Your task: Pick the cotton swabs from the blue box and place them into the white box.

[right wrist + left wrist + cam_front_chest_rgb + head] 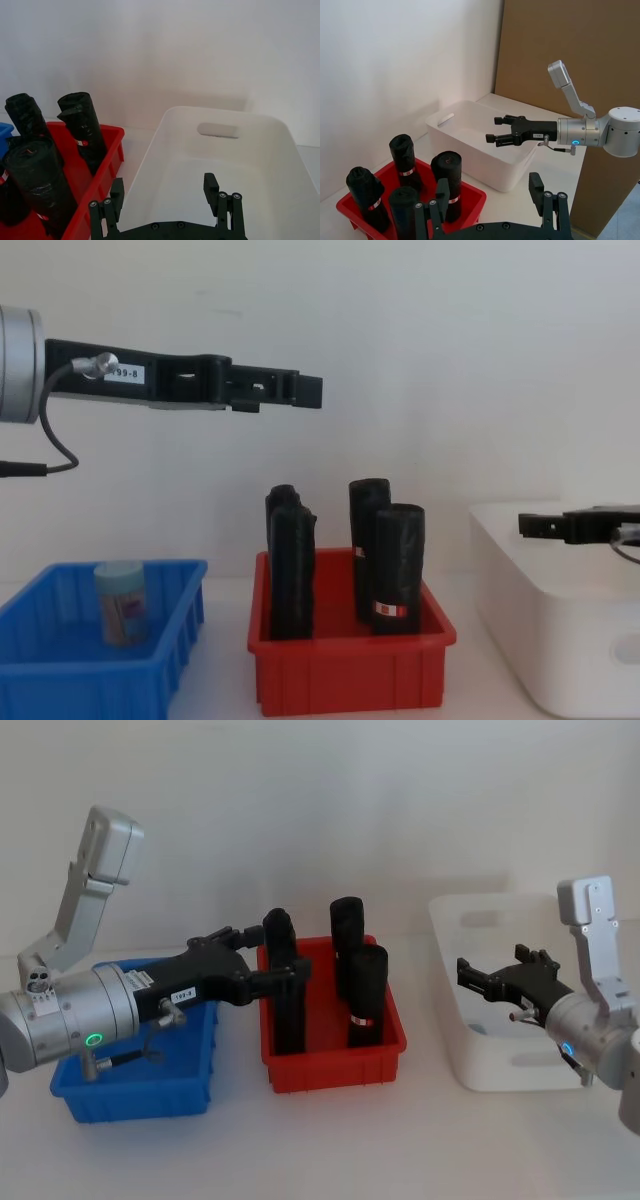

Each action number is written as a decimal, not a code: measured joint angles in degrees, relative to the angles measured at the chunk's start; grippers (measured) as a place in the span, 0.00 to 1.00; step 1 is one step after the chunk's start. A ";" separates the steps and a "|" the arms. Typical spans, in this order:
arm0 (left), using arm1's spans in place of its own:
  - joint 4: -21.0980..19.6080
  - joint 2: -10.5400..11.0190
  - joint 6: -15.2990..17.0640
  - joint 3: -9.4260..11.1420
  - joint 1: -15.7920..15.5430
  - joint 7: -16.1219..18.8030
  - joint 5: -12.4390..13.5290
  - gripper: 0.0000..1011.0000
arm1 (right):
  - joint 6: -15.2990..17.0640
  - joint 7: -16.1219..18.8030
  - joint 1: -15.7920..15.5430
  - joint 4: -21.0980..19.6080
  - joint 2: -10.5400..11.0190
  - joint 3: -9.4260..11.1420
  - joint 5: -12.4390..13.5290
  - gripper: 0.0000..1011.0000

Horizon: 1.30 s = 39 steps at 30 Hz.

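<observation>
One jar of cotton swabs with a pale blue cap stands upright in the blue box at the left; in the head view my left arm hides it inside the blue box. High above, my left gripper is open and empty, reaching past the blue box over the red bin's near-left side. The white box sits at the right. Over its inside hangs my right gripper, open with nothing between its fingers. The left wrist view also shows the right gripper above the white box.
A red bin between the two boxes holds several tall black rolls with red-white labels. The rolls rise well above the bin's rim. A white wall stands close behind, and a brown board stands beyond the white box.
</observation>
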 joint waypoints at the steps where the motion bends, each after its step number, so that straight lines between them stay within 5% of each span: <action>1: 0.00 0.00 0.00 0.00 0.00 0.00 0.00 0.99 | -0.49 -0.16 -0.18 -0.34 0.03 0.00 0.00 0.99; 29: 0.00 -0.04 -0.17 0.07 0.09 0.22 0.09 0.99 | -5.77 -3.11 -4.40 -8.11 1.43 0.76 0.64 0.99; 39: 0.00 -0.79 -3.57 1.45 1.57 4.91 2.65 0.99 | -6.95 -3.45 -7.87 -11.48 2.43 0.45 1.03 0.99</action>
